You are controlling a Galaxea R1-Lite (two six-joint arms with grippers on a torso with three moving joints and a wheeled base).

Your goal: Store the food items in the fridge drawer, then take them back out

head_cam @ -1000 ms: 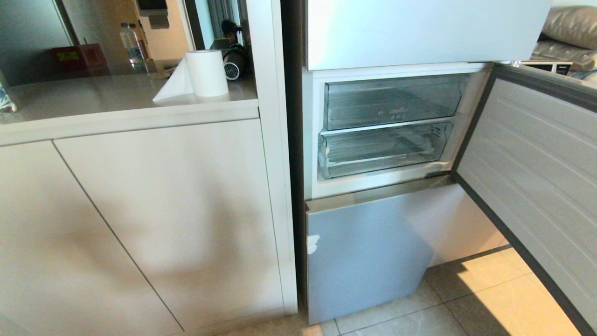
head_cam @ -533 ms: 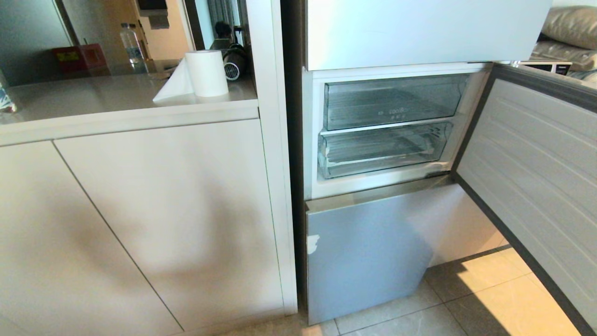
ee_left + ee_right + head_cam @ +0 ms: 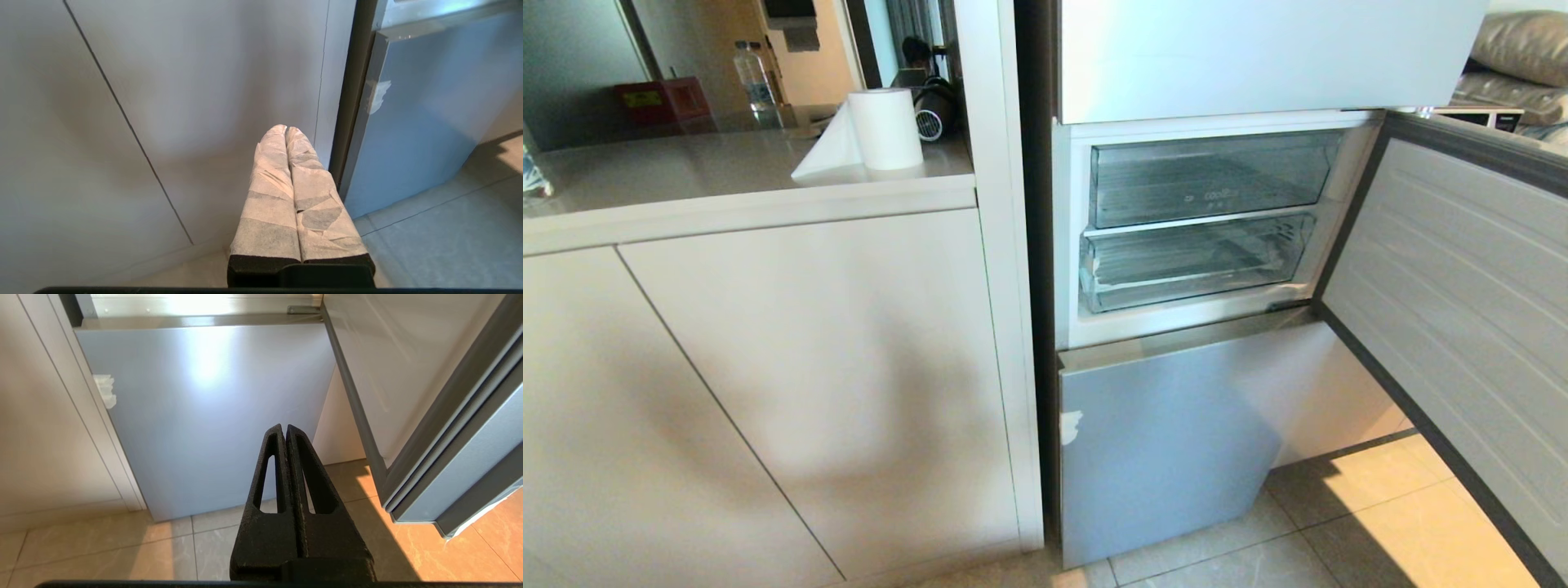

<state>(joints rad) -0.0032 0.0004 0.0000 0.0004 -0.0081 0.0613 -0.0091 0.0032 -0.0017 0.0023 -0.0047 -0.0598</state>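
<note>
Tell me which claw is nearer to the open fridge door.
Right. The right claw, shut and empty, hangs low before the closed lower fridge door, with the open fridge door just beside it. The left claw, also shut, faces the cabinet panel, farther away.

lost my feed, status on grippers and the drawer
Left gripper shut, empty, low by the cabinets. Right gripper shut, empty, facing the lower fridge door. Fridge drawer closed; no food visible.

Two stacked drawers are seen inside the fridge, the fridge drawer (image 3: 1192,261) below the lettered drawer (image 3: 1213,178), with the paper roll (image 3: 885,127) on the surface (image 3: 686,171) at ten o'clock.
</note>
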